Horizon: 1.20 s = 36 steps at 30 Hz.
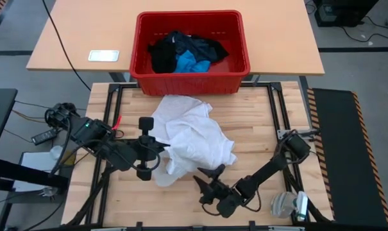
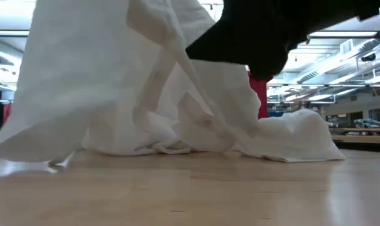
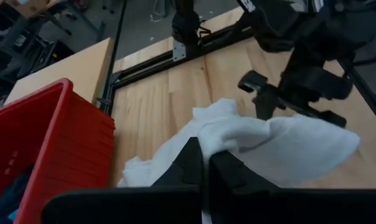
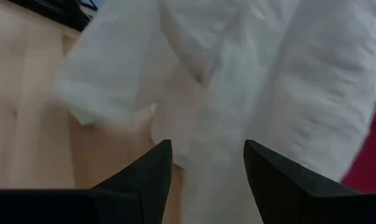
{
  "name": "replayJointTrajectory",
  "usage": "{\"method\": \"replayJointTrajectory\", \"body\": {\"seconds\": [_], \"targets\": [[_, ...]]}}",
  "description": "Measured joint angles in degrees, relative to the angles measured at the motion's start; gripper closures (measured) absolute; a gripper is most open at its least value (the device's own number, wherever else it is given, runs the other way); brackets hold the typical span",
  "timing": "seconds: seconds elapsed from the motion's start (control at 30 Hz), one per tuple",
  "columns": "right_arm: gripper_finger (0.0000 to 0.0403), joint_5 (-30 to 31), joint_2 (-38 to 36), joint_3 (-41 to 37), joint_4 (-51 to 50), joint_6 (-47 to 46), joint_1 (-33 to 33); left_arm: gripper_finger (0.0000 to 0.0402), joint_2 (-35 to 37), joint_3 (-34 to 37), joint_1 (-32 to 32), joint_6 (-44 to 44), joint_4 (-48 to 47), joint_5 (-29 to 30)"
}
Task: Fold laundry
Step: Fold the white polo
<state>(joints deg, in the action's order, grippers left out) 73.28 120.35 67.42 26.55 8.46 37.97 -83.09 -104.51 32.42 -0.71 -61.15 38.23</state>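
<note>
The white shirt [image 1: 192, 138] lies crumpled in the middle of the wooden table, its near left part raised off the boards. My left gripper [image 1: 163, 153] reaches in from the table's left and is shut on that raised part. In the low view the shirt [image 2: 114, 81] hangs down from above, its lower folds resting on the table. My right gripper [image 1: 206, 174] stands open just off the shirt's near edge, its fingers [image 4: 156, 165] pointing at the cloth with nothing between them. Black garments [image 1: 165, 54] and a bright blue piece [image 1: 190, 63] lie in the red crate. My left gripper pinches a bunched bit of the white shirt [image 3: 220, 142] between its two shut fingers, coming from the table's left and slanting downward. One layer or several, I cannot tell. The held part is lifted; the rest of the shirt drapes slack down onto the table.
The red crate [image 1: 192, 82] stands at the table's far edge, on the light tabletop behind. A small white device [image 1: 104, 56] lies at the far left. Black frame rails [image 1: 278, 109] run along the table's sides. Bare wood shows to the right of the shirt.
</note>
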Motion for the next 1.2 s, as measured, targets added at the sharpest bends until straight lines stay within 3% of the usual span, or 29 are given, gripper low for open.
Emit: {"method": "replayJointTrajectory", "body": {"seconds": [0.13, 0.37, 0.7, 1.2], "targets": [[0.0197, 0.0, 1.42, 2.03, 5.35, 3.89, -0.18, 0.0397, 0.0, 0.0, 0.0, -0.72, 0.15, 2.13], [0.0197, 1.69, 1.49, 4.02, 3.4, 5.09, -1.48, 0.0397, 0.0, 0.0, 0.0, -0.59, 3.16, 2.91], [0.0197, 0.45, 1.47, 4.04, 3.66, -1.81, -2.7, 0.0397, -3.2, 0.0, -1.55, 6.26, 13.94, 3.08], [0.0197, -3.43, 1.47, 4.02, -7.27, -16.45, -1.95, 0.0397, -1.64, -0.04, -0.15, 5.1, 14.36, 3.17]]}}
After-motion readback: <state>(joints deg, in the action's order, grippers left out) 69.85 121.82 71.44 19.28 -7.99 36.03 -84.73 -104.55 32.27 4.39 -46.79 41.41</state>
